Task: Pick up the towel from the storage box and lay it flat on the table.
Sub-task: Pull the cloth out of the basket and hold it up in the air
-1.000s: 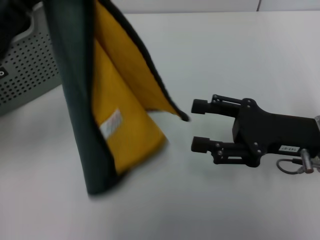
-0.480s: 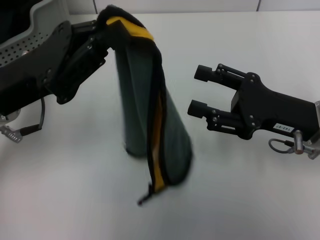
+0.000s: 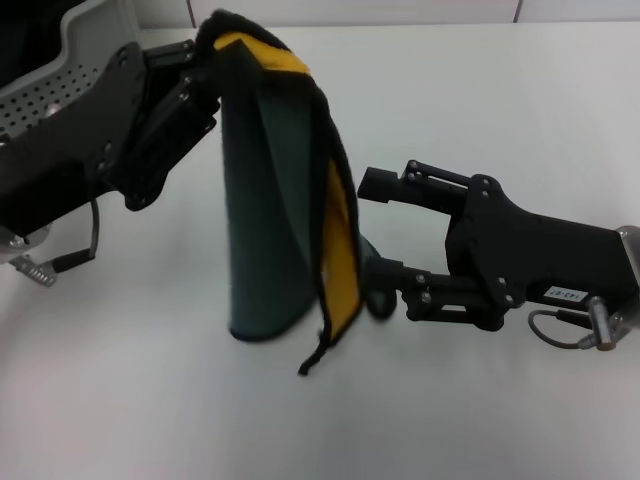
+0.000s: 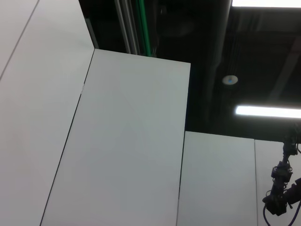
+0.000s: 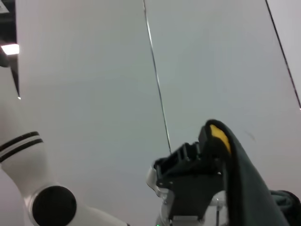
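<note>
R gripper (image 3: 375, 242) moved in to towel (image 3: 272, 235), jaws wide, lower finger touching hem. L gripper (image 3: 200, 75), 10 o'clock, clamps towel top.

This looks like a robotics lab or test bay rather than a home. A plain white table (image 3: 520, 110) fills the head view, bare of household clutter, with a perforated grey storage box (image 3: 60, 80) at the upper left. The left wrist view shows tall white partition panels (image 4: 122, 150), a dark open ceiling with exposed ducting, and strip lights (image 4: 268, 111) at the right of the frame.
</note>
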